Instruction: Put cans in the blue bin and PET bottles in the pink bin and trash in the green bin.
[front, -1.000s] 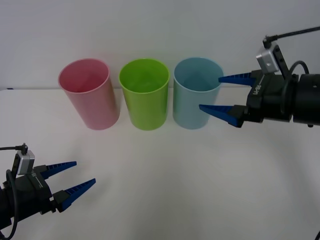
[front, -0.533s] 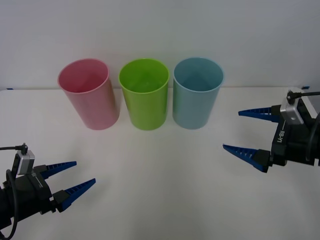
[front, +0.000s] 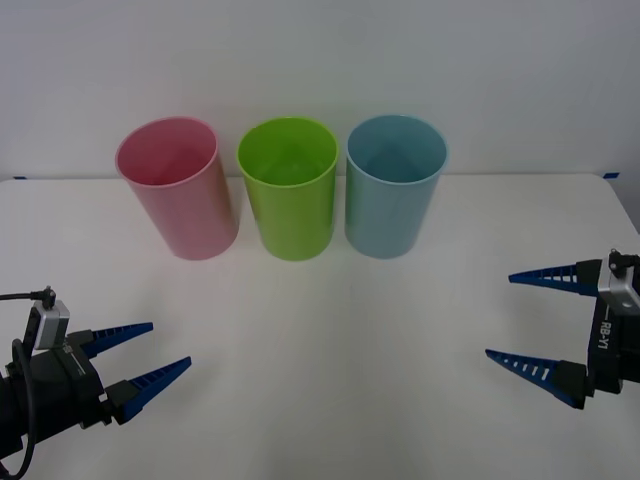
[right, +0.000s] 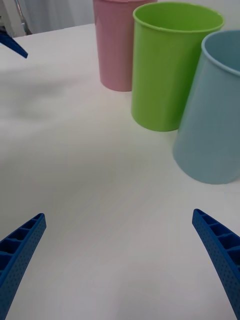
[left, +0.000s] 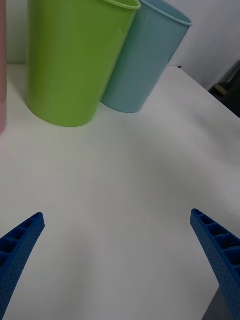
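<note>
Three bins stand in a row at the back of the white table: the pink bin (front: 178, 190) on the left, the green bin (front: 290, 190) in the middle, the blue bin (front: 393, 190) on the right. My left gripper (front: 171, 343) hovers open near the front left corner, nothing between its fingers. My right gripper (front: 498, 315) is open and empty at the front right, well apart from the blue bin. The right wrist view shows the pink bin (right: 116, 45), green bin (right: 170, 65) and blue bin (right: 215, 115) ahead of its gripper (right: 119, 215). Cans, PET bottles and trash are out of view.
The white table (front: 330, 340) is bare between the two grippers and in front of the bins. A pale wall stands right behind the bins. In the left wrist view the green bin (left: 70, 60) and blue bin (left: 145, 55) stand beyond the left gripper (left: 116, 214).
My right gripper has drawn back from beside the blue bin's rim, down and to the right, to the table's front right. It stays open. The left arm has not moved.
</note>
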